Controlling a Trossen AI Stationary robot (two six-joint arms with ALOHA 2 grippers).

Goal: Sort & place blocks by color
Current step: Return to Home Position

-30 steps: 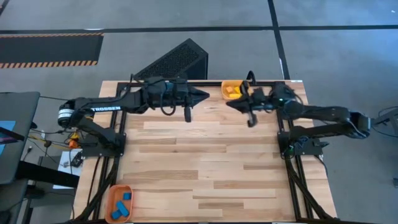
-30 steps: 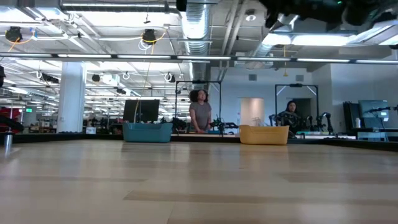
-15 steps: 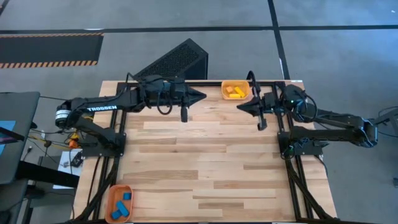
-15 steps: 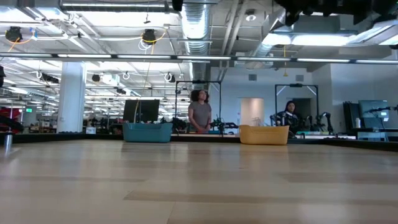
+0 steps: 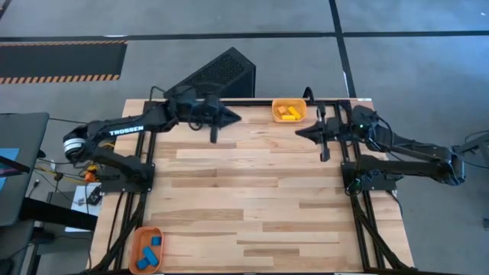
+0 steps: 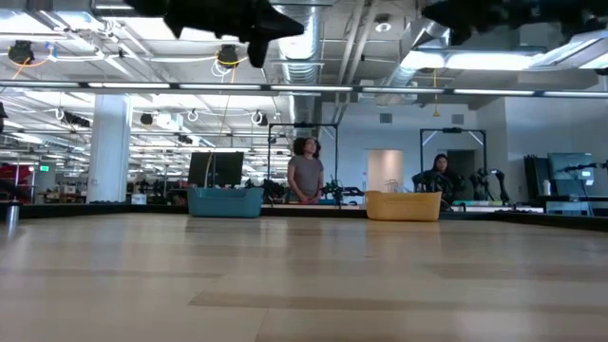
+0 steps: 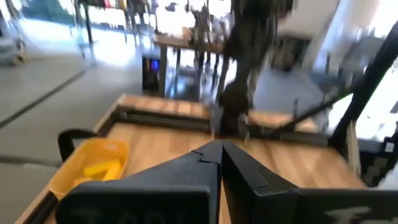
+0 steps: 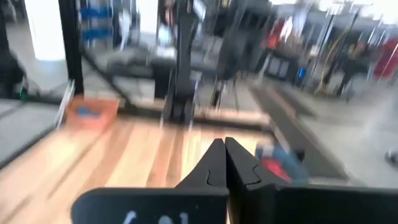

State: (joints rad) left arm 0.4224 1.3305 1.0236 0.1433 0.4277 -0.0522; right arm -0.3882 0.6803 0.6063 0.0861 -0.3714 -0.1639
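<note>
Pincers first: the left gripper (image 5: 234, 117) hangs near 12 o'clock over the table (image 5: 252, 206), a touch toward 11. Its own wrist view shows its two dark fingers (image 7: 186, 163) pressed together at the tips with nothing between them. The right gripper (image 5: 299, 132) hangs between 1 and 2 o'clock, tip pointing toward 9. Its fingers (image 8: 210, 163) likewise meet at the tips and hold nothing. The two tips face each other, well apart, and neither touches a block or a bin. In the low view both arms show only along the top of the picture, high above the wood.

Yellow blocks (image 5: 288, 114) lie inside a yellow bin (image 5: 276, 106) against the table's far edge at 1 o'clock, between the two grippers and slightly beyond them. Blue blocks (image 5: 152, 250) lie inside an orange bin (image 5: 136, 243) in the 8 o'clock corner, well apart from both arms.

A broad stretch of bare wood runs from the grippers toward 6 o'clock. Black frame rails run along the table's 9 and 3 o'clock sides.
</note>
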